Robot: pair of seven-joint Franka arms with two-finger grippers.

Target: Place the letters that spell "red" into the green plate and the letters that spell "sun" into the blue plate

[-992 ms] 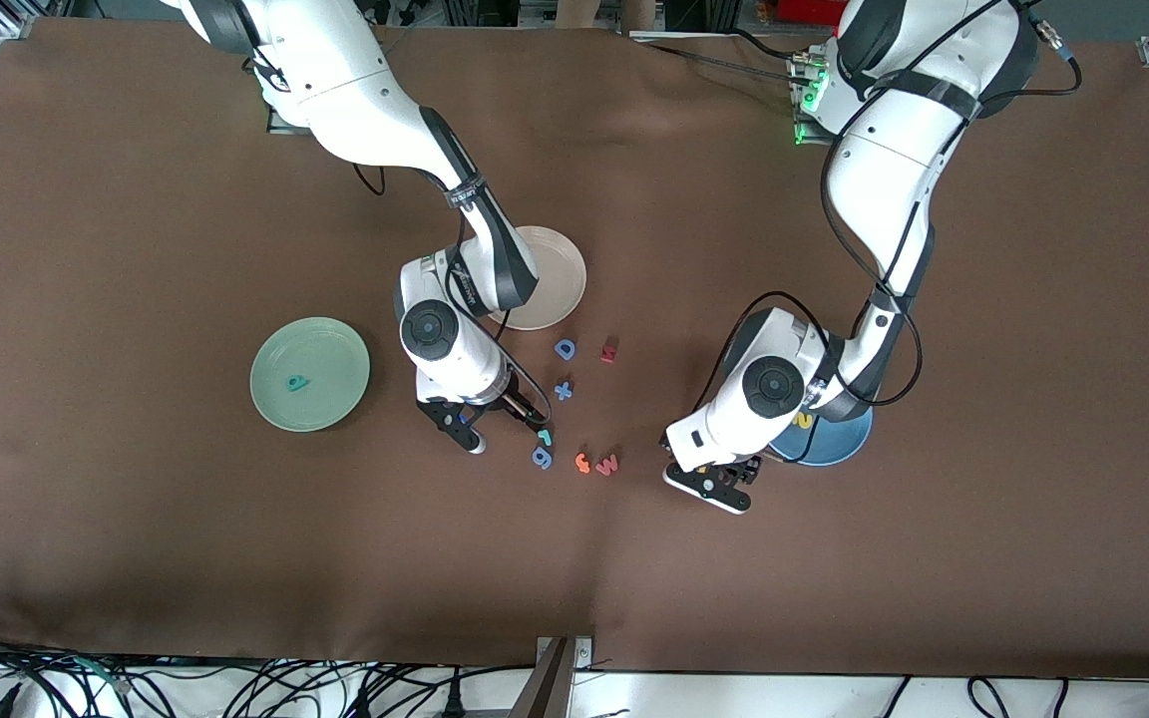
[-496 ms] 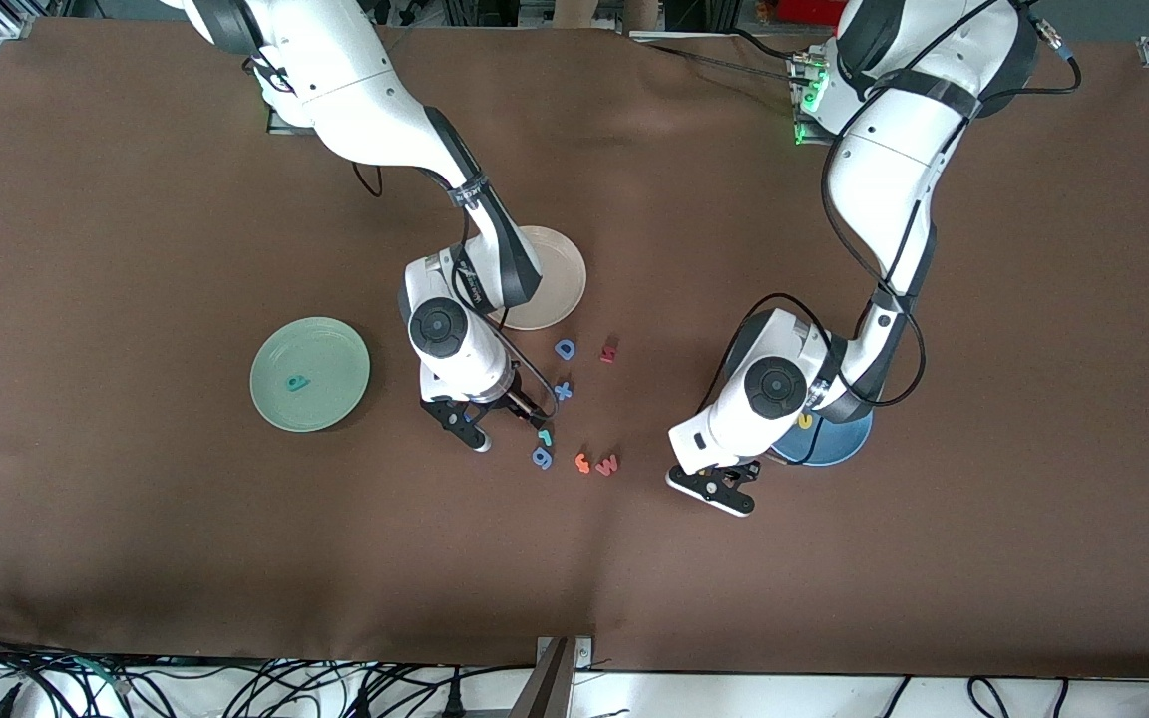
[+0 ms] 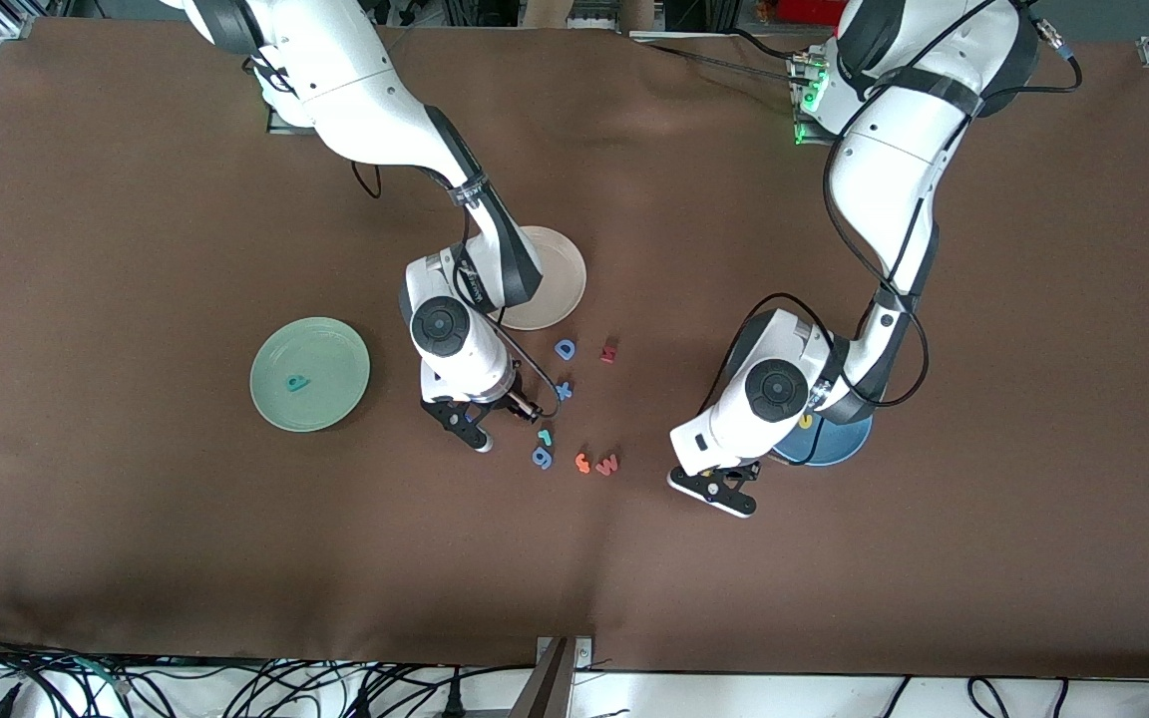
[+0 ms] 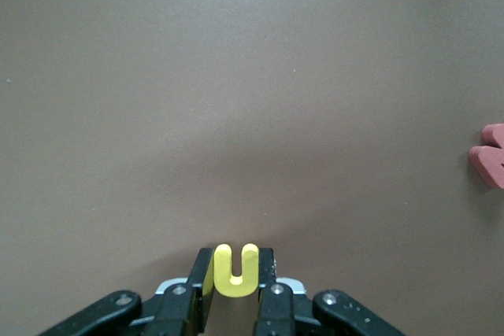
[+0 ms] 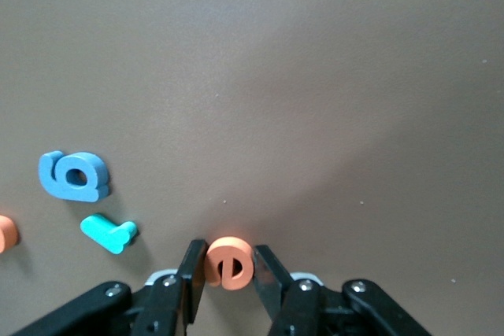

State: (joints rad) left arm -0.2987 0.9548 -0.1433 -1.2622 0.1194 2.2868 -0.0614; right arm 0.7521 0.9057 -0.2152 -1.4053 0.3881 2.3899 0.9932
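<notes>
Near the front camera, the left end effector is clamped on the yellow "n" at the bench, the blue plate just beside it; farther off, the right end effector pinches the orange "e", the green plate toward the right arm's end.

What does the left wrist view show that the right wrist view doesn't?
Only the left wrist view: the left gripper shut on the yellow "n", with part of a red letter at the frame's edge.

Only the right wrist view: the right gripper with its fingers around the orange "e", plus the teal "r", a blue "g" and a sliver of another orange letter lying on the cloth.

Both: the brown tablecloth under each gripper; neither shows a plate.
</notes>
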